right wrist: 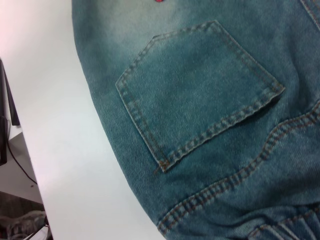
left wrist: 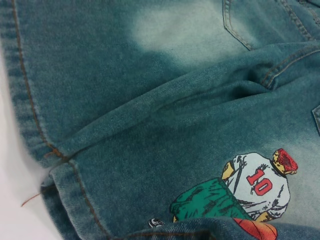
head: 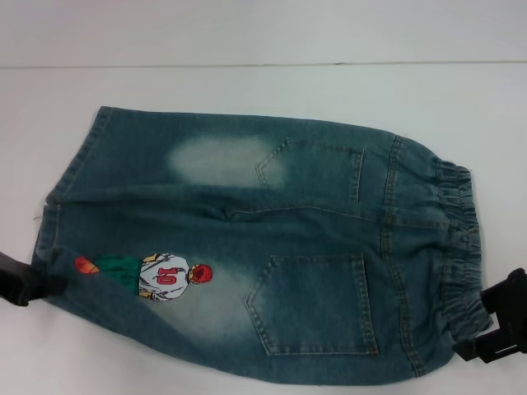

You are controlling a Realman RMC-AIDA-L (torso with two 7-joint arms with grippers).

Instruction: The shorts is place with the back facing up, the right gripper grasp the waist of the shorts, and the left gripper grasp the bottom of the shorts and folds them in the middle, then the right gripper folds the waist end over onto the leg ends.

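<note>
Shorts (head: 255, 247) lie flat on the white counter (head: 247, 90), back pockets up, with their long axis running across in front of us: hems toward our left, gathered waist (head: 457, 247) toward our right. That layout is what the coming fold turns on, since each arm already sits at the end assigned to it.

We see the left pincer (head: 25, 280) at the near corner of the bottom of the shorts (head: 58, 218), just beside the small orange basketball patch (head: 86, 265) and close to the player patch (head: 169, 276). It appears to touch the denim there, and its fingers are pinching cloth. The right pincer (head: 498, 325) sits at the near end of the waist, touching or just beside the elastic; its fingers are spread wide.

We judge that both near corners must travel away from us, over the centre seam, toward the far edge, so the far leg stays put. The wrist views show mostly denim, with a raised crease along the middle.
</note>
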